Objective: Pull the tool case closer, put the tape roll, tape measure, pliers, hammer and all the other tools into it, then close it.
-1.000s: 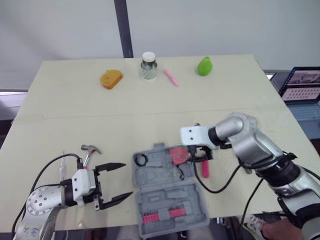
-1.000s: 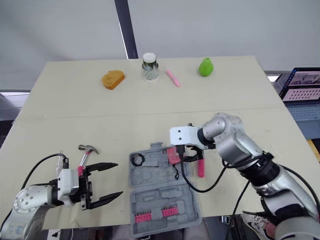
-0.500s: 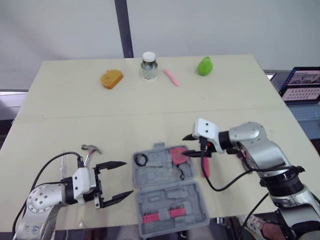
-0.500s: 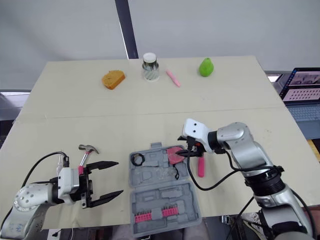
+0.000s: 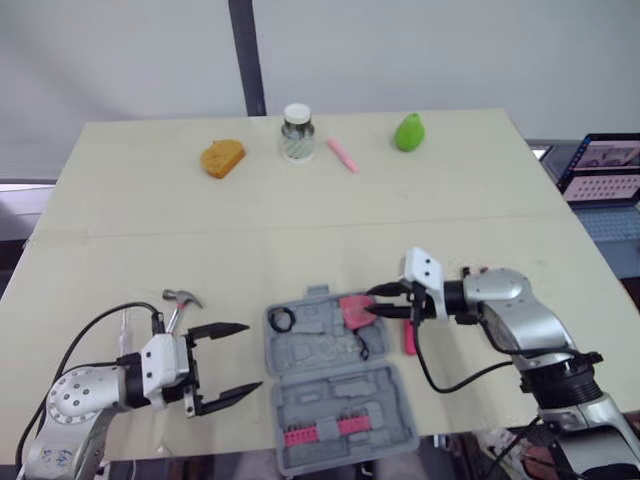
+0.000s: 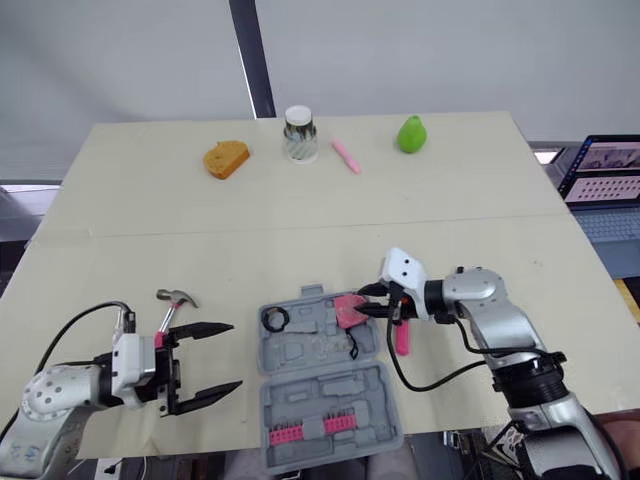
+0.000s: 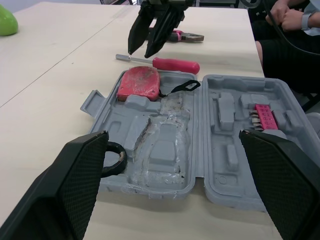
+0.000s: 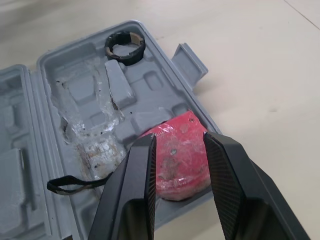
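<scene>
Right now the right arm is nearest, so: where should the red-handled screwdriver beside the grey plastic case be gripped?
Probably by the thick red handle of the screwdriver, from above, fingers across it: it lies flat on the table, and the grey plastic case crowds one side.

a pale table [image 5: 300, 220] held an open grey case [image 5: 340, 400] near its front edge, with a hammer [image 5: 180, 300] to its left and a pink screwdriver [image 5: 409, 338] just right. an orange bread slice [image 5: 222, 158], jar [image 5: 296, 131], pink pen [image 5: 342, 155] and green pear [image 5: 408, 132] lay along the far side.
</scene>
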